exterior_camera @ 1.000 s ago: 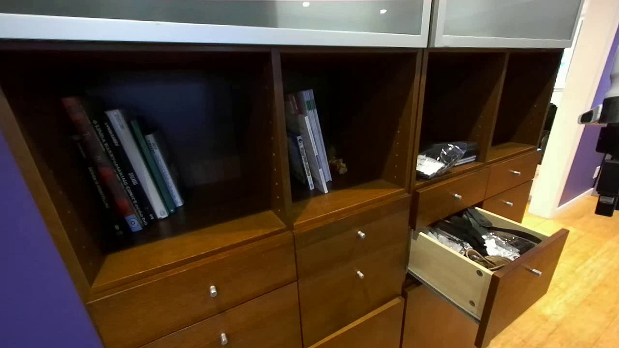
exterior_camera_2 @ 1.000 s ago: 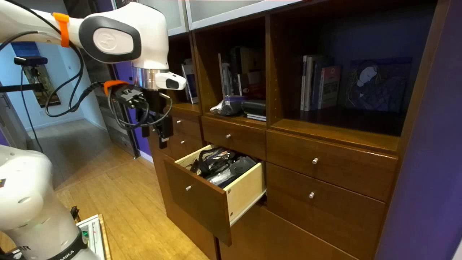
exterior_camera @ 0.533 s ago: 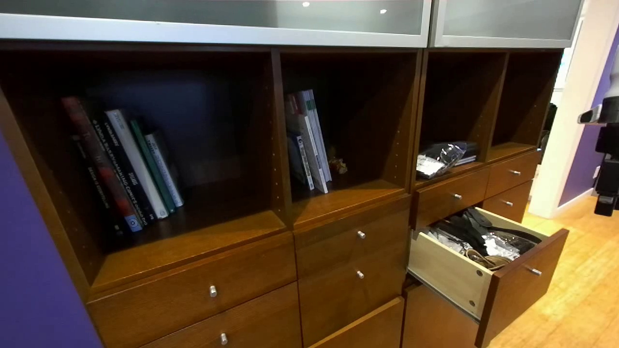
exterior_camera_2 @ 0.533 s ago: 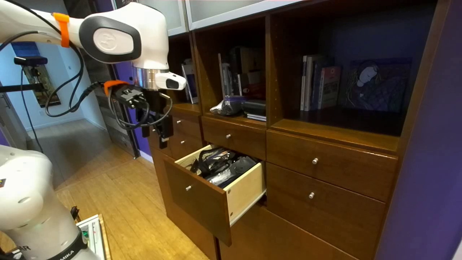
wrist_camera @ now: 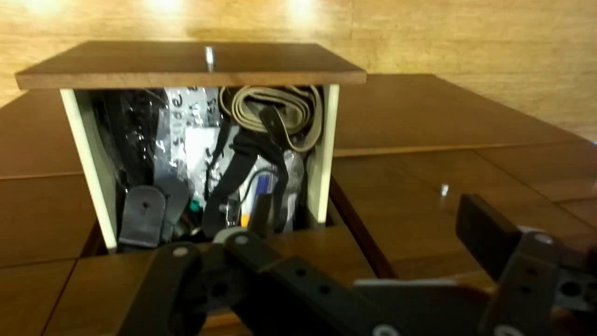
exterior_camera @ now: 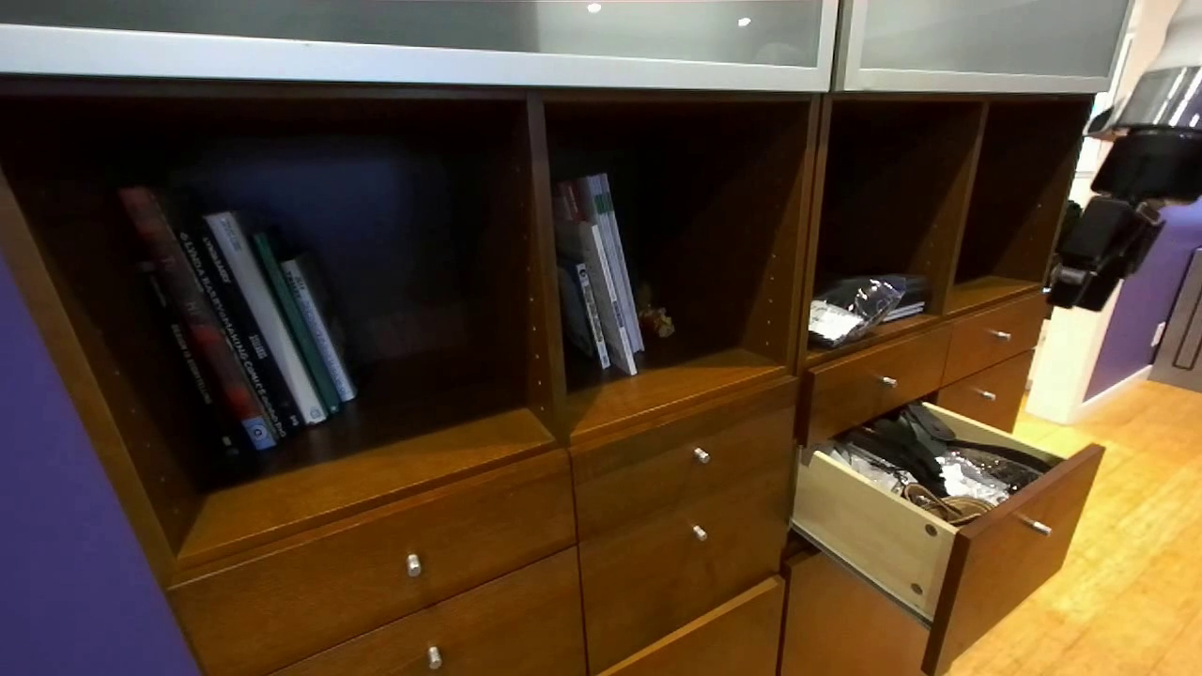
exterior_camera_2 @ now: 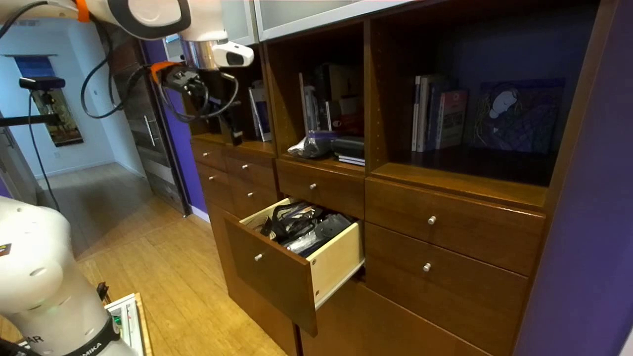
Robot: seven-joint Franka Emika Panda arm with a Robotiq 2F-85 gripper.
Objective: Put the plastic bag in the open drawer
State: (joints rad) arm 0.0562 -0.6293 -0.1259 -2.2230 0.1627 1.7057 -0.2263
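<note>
Here's the gripper (wrist_camera: 368, 215), hanging at a slant, fingers (wrist_camera: 487, 234) spread wide apart! Wrist (exterior_camera_2: 199, 53) sits just above it, and the arm (exterior_camera_2: 153, 12) runs back behind, higher up.

Clear plastic bag (exterior_camera: 859, 308) on shelf (exterior_camera_2: 325, 162), filled open drawer (exterior_camera: 869, 526) below

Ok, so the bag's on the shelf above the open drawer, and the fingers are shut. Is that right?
Not quite: the fingers are open, as the wrist view shows. The bag and drawer are as you say.
</note>
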